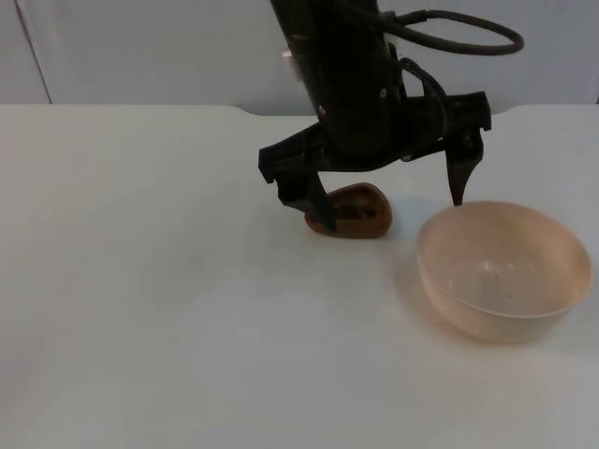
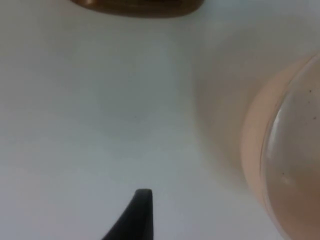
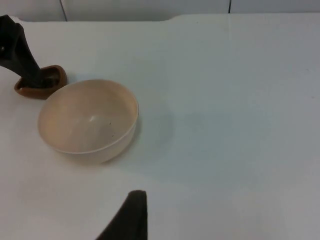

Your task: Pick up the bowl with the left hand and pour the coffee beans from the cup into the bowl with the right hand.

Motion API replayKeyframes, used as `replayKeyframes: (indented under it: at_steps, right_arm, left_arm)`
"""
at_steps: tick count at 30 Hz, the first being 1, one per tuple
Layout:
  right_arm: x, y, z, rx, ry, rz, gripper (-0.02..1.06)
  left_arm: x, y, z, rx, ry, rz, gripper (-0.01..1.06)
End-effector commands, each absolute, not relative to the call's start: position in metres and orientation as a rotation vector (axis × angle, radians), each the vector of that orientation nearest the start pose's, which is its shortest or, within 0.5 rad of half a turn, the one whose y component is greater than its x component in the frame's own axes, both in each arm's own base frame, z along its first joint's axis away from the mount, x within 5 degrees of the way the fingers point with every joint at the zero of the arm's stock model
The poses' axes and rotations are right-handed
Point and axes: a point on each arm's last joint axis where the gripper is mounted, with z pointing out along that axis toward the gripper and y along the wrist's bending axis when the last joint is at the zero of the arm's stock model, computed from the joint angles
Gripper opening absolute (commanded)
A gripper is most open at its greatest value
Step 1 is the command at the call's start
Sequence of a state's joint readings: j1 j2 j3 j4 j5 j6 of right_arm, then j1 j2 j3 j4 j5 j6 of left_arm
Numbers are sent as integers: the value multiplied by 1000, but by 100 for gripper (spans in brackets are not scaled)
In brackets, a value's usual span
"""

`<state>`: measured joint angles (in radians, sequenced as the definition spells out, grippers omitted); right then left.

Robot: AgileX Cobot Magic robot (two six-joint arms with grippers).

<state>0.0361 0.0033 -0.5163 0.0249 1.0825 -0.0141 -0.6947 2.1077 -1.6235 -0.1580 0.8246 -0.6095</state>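
— Where is the left hand (image 1: 390, 211)?

— Low over the white counter (image 1: 140, 281), about midway across and nearer the far edge than the near one. Its two fingers are spread wide apart and pinch nothing.

— What lies by the fingers?

— One fingertip (image 1: 321, 217) stands at the brown cup (image 1: 356, 210), on the side of the cup away from the bowl. From the right wrist view the other finger (image 3: 22, 60) crosses in front of the cup (image 3: 47, 80). That other fingertip (image 1: 458, 192) hangs just beyond the far rim of the bowl (image 1: 487, 318). I cannot tell whether either tip touches anything.

— And the cup itself?

— It sits on the counter just beside the bowl, apart from it, on the side nearer the counter's middle. Its inside looks dark; that may be the coffee beans, though the view is too poor to be sure. The left wrist view catches a strip of the cup (image 2: 135, 7).

— The bowl?

— Pale peach, upright on the counter, toward the right edge. A few dark specks show on its inner wall. The left wrist view has its outer wall (image 2: 257, 150) close by.

— The right hand (image 3: 131, 217)?

— It waits above the counter, well apart from the bowl (image 3: 100, 152), on the side of the bowl away from the cup. One black fingertip shows, so I cannot tell whether it is spread or pressed together.
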Motion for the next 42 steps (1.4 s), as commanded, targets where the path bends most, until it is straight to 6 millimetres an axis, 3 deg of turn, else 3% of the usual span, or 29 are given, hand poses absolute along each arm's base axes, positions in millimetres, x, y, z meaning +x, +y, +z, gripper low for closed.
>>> replayKeyframes:
  at_steps: [1,16,42]
  right_arm:
    - [-7,2,280,-50,2046,45,105]
    - [-7,2,280,-50,2046,45,105]
    - [-7,2,280,-50,2046,45,105]
  left_arm:
    - [338,-296,187,4,2900,-461,105]
    - [339,-295,180,20,2913,-430,105]
    - [345,-304,131,11,2965,-435,105]
